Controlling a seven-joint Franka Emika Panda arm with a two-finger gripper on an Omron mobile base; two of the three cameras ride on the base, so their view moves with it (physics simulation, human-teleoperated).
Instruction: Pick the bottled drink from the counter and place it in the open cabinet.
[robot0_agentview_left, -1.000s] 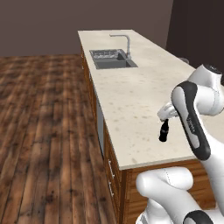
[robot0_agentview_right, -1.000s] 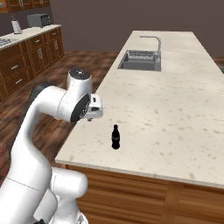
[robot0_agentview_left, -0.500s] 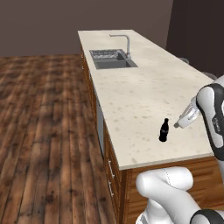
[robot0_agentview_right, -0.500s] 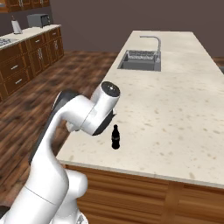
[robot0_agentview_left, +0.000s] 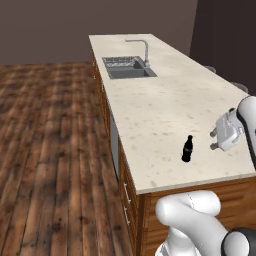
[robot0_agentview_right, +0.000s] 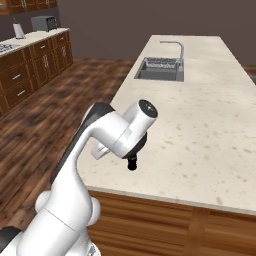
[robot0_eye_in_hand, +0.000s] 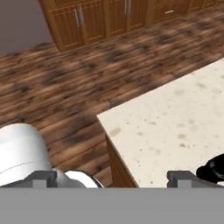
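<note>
1. The counter (robot0_agentview_left: 165, 100) was seen as a long beige speckled slab running away from the base, with a steel sink (robot0_agentview_left: 129, 67) and faucet (robot0_agentview_left: 145, 50) set in at its far end
2. A dark wooden floor (robot0_agentview_left: 50, 150) was seen to the left of the counter, and lower cupboards with metal handles (robot0_eye_in_hand: 105, 17) were made out across it in the hand view
3. The gripper (robot0_agentview_left: 216, 140) was held over the counter near its right edge in the left base view, the fingers spread wide with nothing between them
4. The bottled drink (robot0_agentview_left: 187, 149) was found standing upright on the counter close to the near edge, its long axis vertical and its narrow neck at the top
5. The bottle was judged to lie just to the left of the fingers in the left base view, apart from them and not touched; a sideways approach across its upright axis was judged to be called for
6. In the hand view the bottle (robot0_eye_in_hand: 212, 168) was cut off at the lower right edge beside one fingertip (robot0_eye_in_hand: 181, 177), so only a dark sliver could be made out
7. In the right base view the bottle (robot0_agentview_right: 132, 163) was largely hidden behind the arm, only its base being seen, and the fingers could not be told there
</note>
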